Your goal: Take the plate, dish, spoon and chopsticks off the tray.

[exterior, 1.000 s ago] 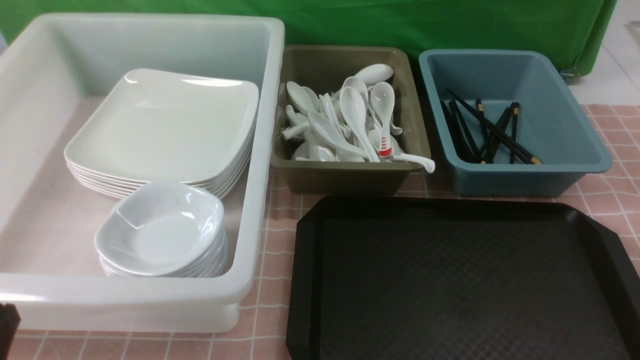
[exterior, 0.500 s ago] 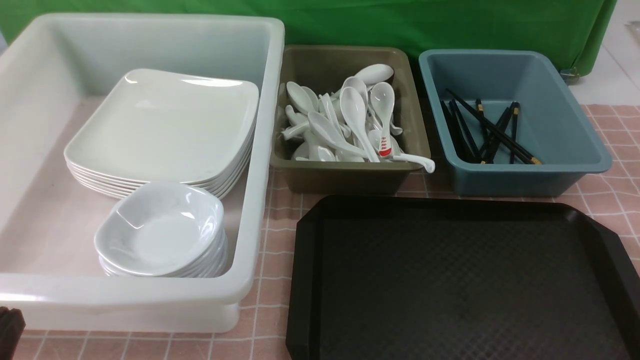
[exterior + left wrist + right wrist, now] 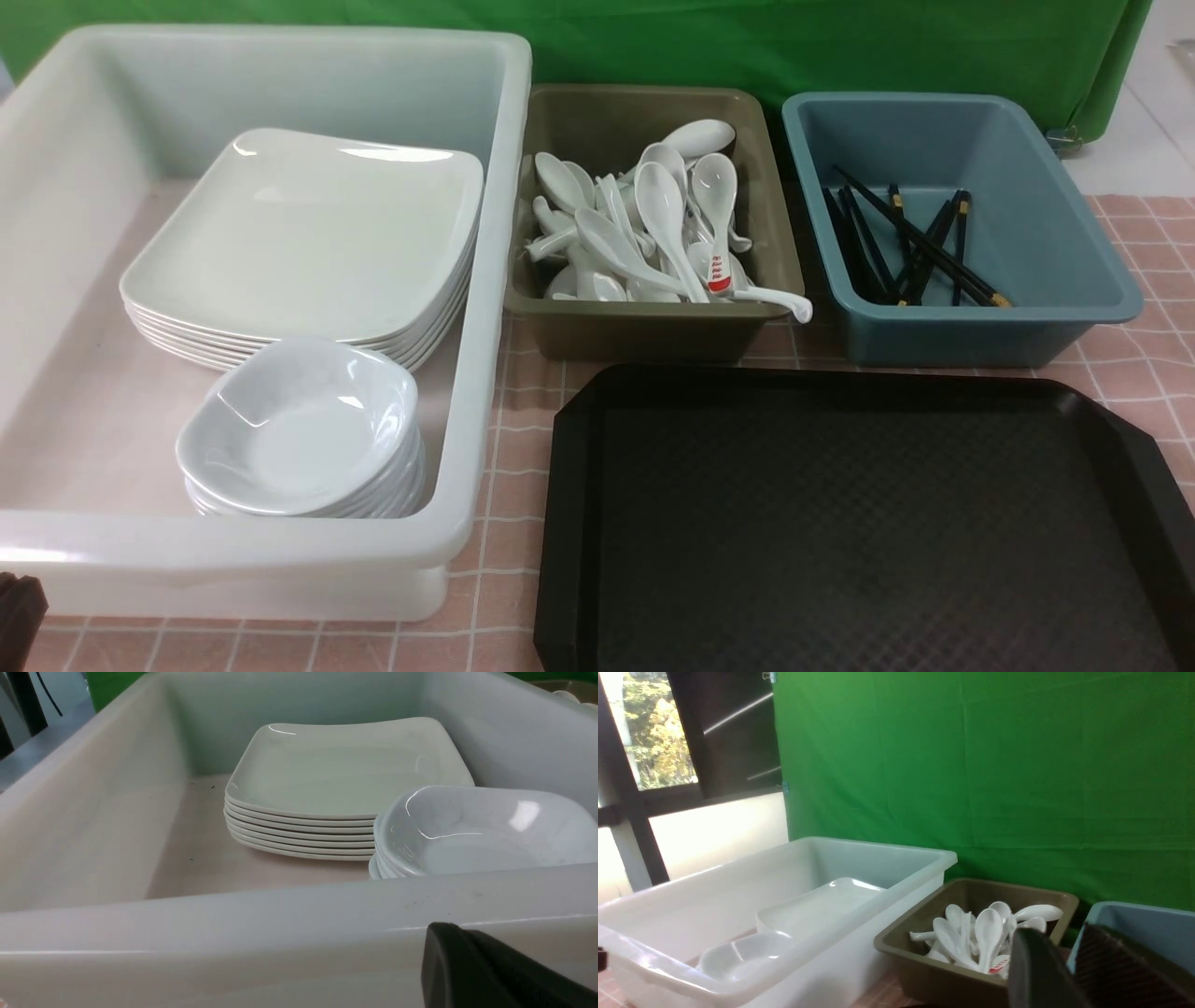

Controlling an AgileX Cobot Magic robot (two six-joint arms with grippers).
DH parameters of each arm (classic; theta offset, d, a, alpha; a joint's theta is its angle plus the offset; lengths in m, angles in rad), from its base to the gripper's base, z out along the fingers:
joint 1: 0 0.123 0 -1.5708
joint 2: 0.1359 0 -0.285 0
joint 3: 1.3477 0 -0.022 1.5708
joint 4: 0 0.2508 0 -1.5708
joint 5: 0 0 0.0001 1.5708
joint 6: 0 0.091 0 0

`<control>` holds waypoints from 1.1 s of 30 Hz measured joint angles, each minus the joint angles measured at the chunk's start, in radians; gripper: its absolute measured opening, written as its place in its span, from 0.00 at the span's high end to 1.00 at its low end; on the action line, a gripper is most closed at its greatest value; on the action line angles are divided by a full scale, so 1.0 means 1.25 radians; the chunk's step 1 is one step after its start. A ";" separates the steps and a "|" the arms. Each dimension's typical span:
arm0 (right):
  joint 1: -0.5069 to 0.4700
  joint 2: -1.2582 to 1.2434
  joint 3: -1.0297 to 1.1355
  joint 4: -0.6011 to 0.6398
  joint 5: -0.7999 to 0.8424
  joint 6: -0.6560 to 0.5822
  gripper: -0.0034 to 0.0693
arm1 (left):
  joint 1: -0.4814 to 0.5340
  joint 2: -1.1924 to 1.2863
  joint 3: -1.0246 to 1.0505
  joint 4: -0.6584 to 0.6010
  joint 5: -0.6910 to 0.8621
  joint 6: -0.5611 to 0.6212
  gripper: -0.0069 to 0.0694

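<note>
Tray (image 3: 859,523) bare: plate (image 3: 308,233), dish (image 3: 299,429) at 9–10 o'clock, spoon (image 3: 717,271) at 12, chopsticks (image 3: 920,247) at 1; left gripper (image 3: 490,970) pressed together, right gripper (image 3: 1069,970) part-spread, empty—park both clear.

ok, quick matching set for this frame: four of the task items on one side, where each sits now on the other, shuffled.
Things:
1. plate
2. dish
3. spoon
4. chopsticks

Places:
A. blue bin
B. white tub, top of the taller, far stack
C. olive bin
D. white tub, top of the near stack

Pairs: 1-B, 2-D, 3-C, 4-A
</note>
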 joint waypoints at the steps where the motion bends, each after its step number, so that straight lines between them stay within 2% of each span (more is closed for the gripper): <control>1: 0.000 0.000 0.000 0.031 0.000 -0.022 0.68 | 0.000 0.000 0.000 0.000 0.000 0.000 0.90; 6: 0.000 0.000 0.000 0.256 -0.014 -0.242 0.68 | 0.000 0.000 0.000 0.000 0.000 0.000 0.90; 8: 0.000 0.000 0.000 0.308 -0.025 -0.301 0.68 | 0.000 0.000 0.000 0.000 0.000 0.000 0.90; 16: -0.021 -0.013 0.023 0.338 -0.032 -0.343 0.66 | 0.000 0.000 0.000 -0.001 0.001 0.002 0.90; 17: -0.069 -0.015 0.045 0.338 -0.034 -0.350 0.65 | 0.000 0.000 0.000 -0.001 0.001 0.002 0.90; 18: -0.077 -0.015 0.049 0.338 -0.035 -0.350 0.65 | 0.000 0.000 0.000 -0.001 0.001 0.002 0.90; 22: -0.308 -0.015 0.165 0.338 -0.035 -0.368 0.63 | 0.000 0.000 0.000 -0.007 0.001 0.003 0.90; 24: -0.358 -0.017 0.203 0.338 -0.035 -0.369 0.63 | 0.000 0.000 0.000 -0.007 0.001 0.003 0.90; 25: -0.439 -0.021 0.255 0.338 -0.032 -0.368 0.63 | 0.000 0.000 0.000 -0.007 0.001 0.003 0.90; 26: -0.447 -0.022 0.261 0.338 -0.032 -0.368 0.63 | 0.000 0.000 0.000 -0.007 0.001 0.003 0.90; 29: -0.558 -0.044 0.322 0.338 0.006 -0.368 0.62 | 0.000 0.000 0.000 -0.007 0.002 0.003 0.90; 33: -0.594 -0.044 0.320 0.334 0.020 -0.375 0.62 | 0.000 0.000 0.000 -0.007 0.001 0.003 0.90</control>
